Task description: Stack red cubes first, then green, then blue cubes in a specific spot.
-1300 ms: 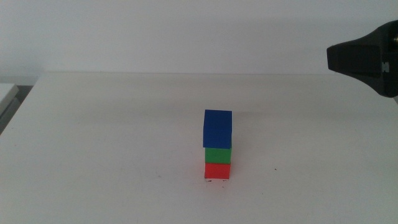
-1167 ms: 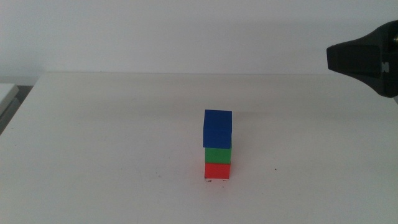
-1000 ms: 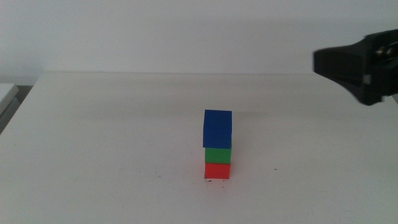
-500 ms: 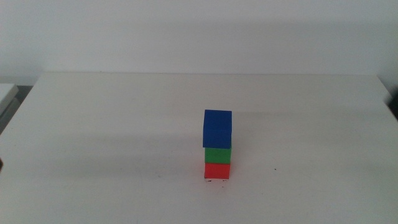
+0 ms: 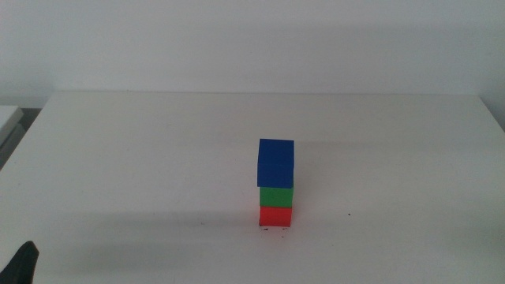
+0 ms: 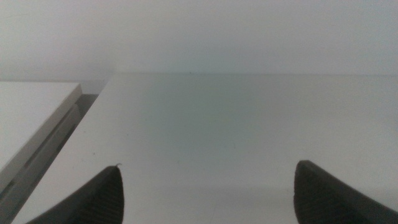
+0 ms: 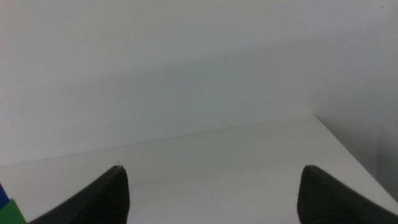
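A three-cube stack stands upright near the table's middle: the red cube (image 5: 276, 216) at the bottom, the green cube (image 5: 277, 196) on it, the blue cube (image 5: 276, 162) on top, turned slightly. Faint black scribbles of the specific spot (image 5: 275, 229) show at the red cube's front edge. Nothing touches the stack. My left gripper (image 6: 208, 202) is open and empty over bare table; only a dark tip of it (image 5: 24, 267) shows at the bottom left corner of the middle view. My right gripper (image 7: 211, 202) is open and empty, with slivers of the blue cube (image 7: 2, 194) and green cube (image 7: 15, 214) at the picture's edge.
A lone dark speck (image 5: 349, 214) lies on the white table (image 5: 142, 158) right of the stack. A second white surface (image 6: 31, 118) adjoins the table's left edge across a narrow gap. A plain wall rises behind the table.
The right gripper, at the upper right of the middle view a second ago, has gone out of it. A dark tip of the left gripper has come in at the bottom left. The stack has not moved.
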Robot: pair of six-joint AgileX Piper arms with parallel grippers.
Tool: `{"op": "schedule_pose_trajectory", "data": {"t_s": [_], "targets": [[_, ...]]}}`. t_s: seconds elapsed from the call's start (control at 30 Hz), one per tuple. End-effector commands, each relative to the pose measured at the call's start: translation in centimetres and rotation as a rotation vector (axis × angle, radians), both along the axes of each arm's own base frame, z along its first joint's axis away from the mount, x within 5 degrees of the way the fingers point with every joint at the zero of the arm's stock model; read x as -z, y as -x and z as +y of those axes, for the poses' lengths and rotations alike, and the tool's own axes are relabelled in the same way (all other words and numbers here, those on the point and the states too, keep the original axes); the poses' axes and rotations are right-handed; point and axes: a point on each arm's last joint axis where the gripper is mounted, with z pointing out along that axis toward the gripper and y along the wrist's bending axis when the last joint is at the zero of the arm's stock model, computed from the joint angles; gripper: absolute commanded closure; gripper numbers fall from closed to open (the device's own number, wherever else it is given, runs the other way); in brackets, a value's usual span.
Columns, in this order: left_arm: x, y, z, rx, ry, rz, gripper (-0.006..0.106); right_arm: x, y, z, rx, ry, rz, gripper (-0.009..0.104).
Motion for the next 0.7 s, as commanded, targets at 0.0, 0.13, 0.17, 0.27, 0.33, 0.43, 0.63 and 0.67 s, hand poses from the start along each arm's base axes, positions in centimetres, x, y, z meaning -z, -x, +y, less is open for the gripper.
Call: {"op": "schedule_pose_trajectory", "data": {"t_s": [0.0,0.13,0.17,0.27,0.33,0.43,0.63,0.67], "targets": [[-0.13,-0.08,0.02,-0.003,0.005,-0.044,0.007,0.55,0.1,-0.07,0.011,0.009,-0.005,0.002],[0.09,-0.04,0.01,-0.002,0.005,-0.019,0.007,0.85,0.11,-0.09,0.014,0.007,0.028,0.002],[0.07,-0.05,0.01,-0.002,0.005,-0.021,0.007,0.85,0.11,-0.09,0.014,0.007,0.028,0.002],[0.0,-0.06,0.03,-0.003,-0.002,-0.03,0.007,0.68,0.1,-0.08,0.012,0.005,0.01,0.002],[-0.05,-0.07,0.06,-0.004,-0.018,-0.036,0.007,0.68,0.1,-0.08,0.012,0.005,0.01,0.002],[-0.05,-0.07,0.07,-0.005,-0.021,-0.036,0.007,0.68,0.1,-0.08,0.012,0.005,0.01,0.002],[-0.05,-0.07,0.07,-0.005,-0.021,-0.036,0.007,0.76,0.11,-0.1,0.012,0.135,0.019,0.002],[-0.05,-0.07,0.07,-0.005,-0.021,-0.036,0.007,0.72,0.1,-0.07,0.008,0.206,0.015,0.002]]}}
